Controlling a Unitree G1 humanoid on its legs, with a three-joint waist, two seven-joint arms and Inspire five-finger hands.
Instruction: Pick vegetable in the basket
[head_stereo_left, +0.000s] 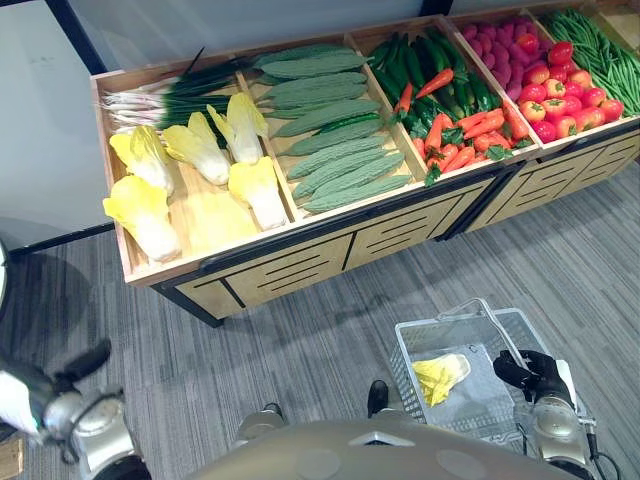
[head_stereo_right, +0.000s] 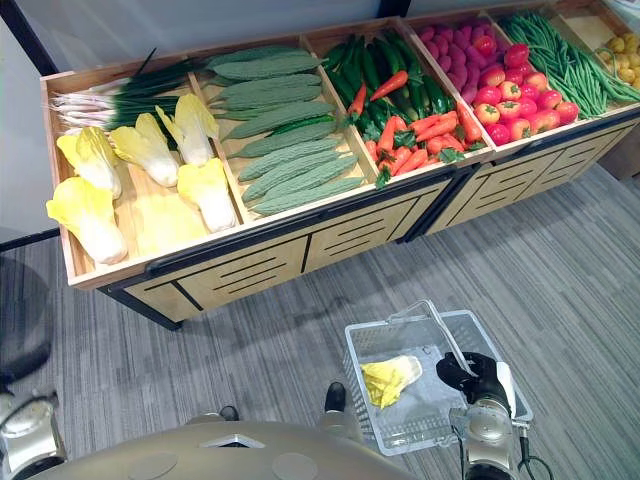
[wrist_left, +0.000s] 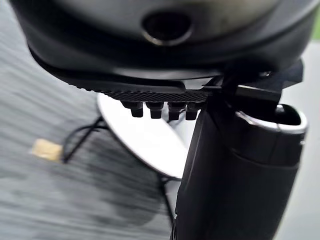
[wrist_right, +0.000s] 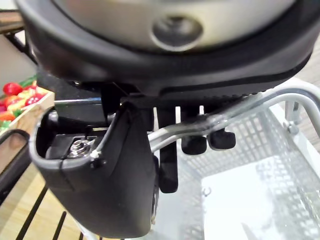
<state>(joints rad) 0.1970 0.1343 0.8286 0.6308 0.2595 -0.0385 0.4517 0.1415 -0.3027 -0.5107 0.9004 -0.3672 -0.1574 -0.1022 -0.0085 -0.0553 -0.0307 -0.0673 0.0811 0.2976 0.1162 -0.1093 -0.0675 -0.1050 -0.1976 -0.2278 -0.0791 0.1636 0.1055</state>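
Observation:
A grey mesh basket (head_stereo_left: 505, 335) hangs low in front of me on the right, over the floor. One yellow-green cabbage (head_stereo_left: 440, 378) lies inside it, also seen as the cabbage (head_stereo_right: 390, 380). My right hand (head_stereo_left: 530, 372) is shut on the basket's metal handle (wrist_right: 200, 125), its fingers (wrist_right: 215, 140) curled over the bar. My left hand (head_stereo_left: 85, 360) hangs low at the far left, away from the basket, holding nothing. Its thumb (wrist_left: 235, 170) and short fingertips (wrist_left: 160, 110) look relaxed.
A long wooden produce stand (head_stereo_left: 290, 265) runs across ahead. Its bins hold cabbages (head_stereo_left: 200, 150), scallions (head_stereo_left: 160, 100), bitter gourds (head_stereo_left: 330, 130), cucumbers (head_stereo_left: 420, 60), carrots (head_stereo_left: 465, 135), tomatoes (head_stereo_left: 560, 95) and green beans (head_stereo_left: 600, 50). Grey striped floor (head_stereo_left: 330, 340) lies between me and it.

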